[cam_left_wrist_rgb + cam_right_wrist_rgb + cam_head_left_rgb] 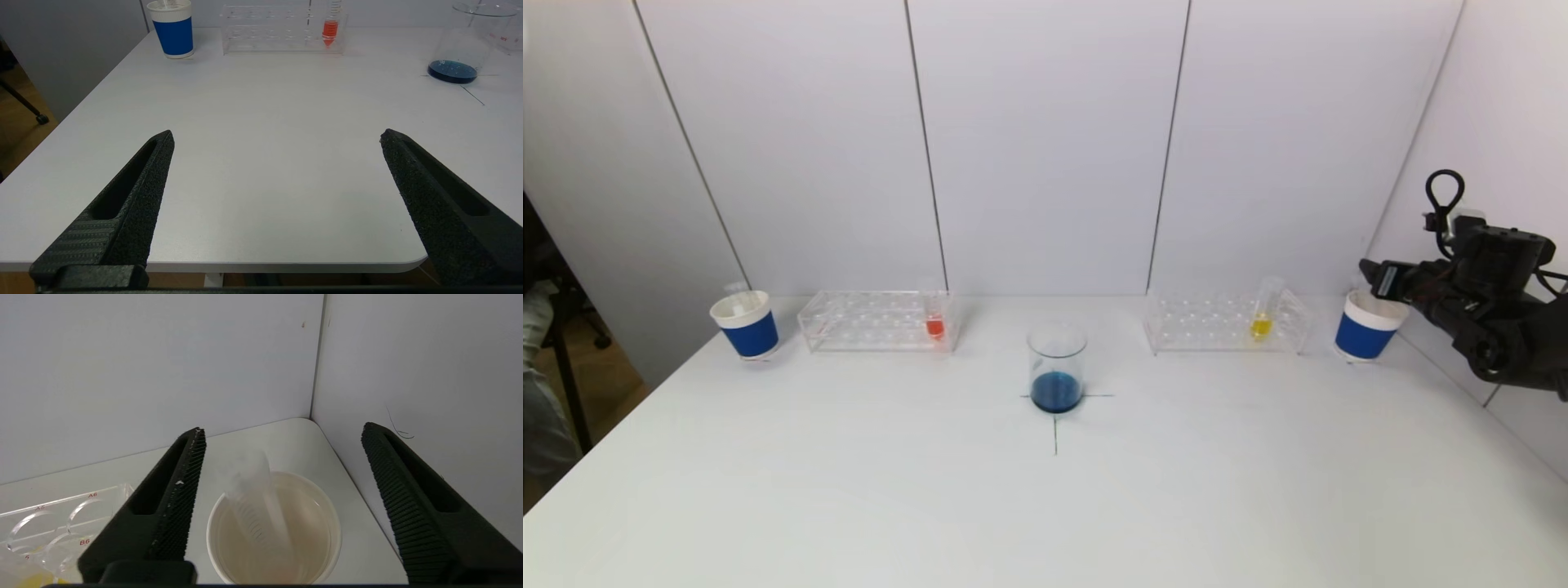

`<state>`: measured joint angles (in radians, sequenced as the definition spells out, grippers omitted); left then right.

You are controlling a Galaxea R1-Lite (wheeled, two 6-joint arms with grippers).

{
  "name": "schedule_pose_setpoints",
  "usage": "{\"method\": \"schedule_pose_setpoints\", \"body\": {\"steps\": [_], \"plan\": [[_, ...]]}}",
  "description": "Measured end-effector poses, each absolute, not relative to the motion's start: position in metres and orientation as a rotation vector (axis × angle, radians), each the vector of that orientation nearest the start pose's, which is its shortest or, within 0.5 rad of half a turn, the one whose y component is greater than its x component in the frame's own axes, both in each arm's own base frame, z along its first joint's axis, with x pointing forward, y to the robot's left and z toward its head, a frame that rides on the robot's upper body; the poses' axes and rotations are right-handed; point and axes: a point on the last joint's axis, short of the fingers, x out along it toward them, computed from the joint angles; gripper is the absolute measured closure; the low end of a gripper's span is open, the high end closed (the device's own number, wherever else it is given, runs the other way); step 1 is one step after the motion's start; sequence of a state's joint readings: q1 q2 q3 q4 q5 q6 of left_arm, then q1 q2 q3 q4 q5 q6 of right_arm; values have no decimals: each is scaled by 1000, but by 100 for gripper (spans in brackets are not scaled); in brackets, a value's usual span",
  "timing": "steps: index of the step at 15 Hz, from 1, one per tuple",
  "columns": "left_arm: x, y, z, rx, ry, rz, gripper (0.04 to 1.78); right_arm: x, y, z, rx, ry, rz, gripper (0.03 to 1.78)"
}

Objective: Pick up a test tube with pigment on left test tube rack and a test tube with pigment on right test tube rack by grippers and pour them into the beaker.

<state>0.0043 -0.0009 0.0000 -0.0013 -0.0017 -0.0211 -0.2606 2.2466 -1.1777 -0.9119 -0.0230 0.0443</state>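
The glass beaker [1057, 367] stands mid-table with dark blue liquid at its bottom. The clear left rack [849, 321] holds a tube of red pigment [935, 322]; the clear right rack [1201, 322] holds a tube of yellow pigment [1263, 314]. My right gripper [1372, 276] hovers over the right blue-and-white cup [1368, 335]. In the right wrist view this gripper [282, 430] is open, and an empty clear tube [249, 486] leans, blurred, inside the cup [336, 535] below it. My left gripper [278, 134] is open and empty above the table's front left edge, out of the head view.
A second blue-and-white cup [745, 324] with an empty tube in it stands left of the left rack. A wall runs close along the table's right side beside my right arm. A black cross on the table marks the beaker's spot.
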Motion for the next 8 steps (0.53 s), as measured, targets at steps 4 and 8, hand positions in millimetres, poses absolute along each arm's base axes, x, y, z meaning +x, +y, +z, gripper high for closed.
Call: {"method": "schedule_pose_setpoints", "body": {"steps": [4,8], "plan": [[-23,0,76,-21,-2,3,6,420,-112,105,62,149,-278,5],[-23,0,76,-21,-3,3,6,403,-102,124,56,133,-240,4]]}}
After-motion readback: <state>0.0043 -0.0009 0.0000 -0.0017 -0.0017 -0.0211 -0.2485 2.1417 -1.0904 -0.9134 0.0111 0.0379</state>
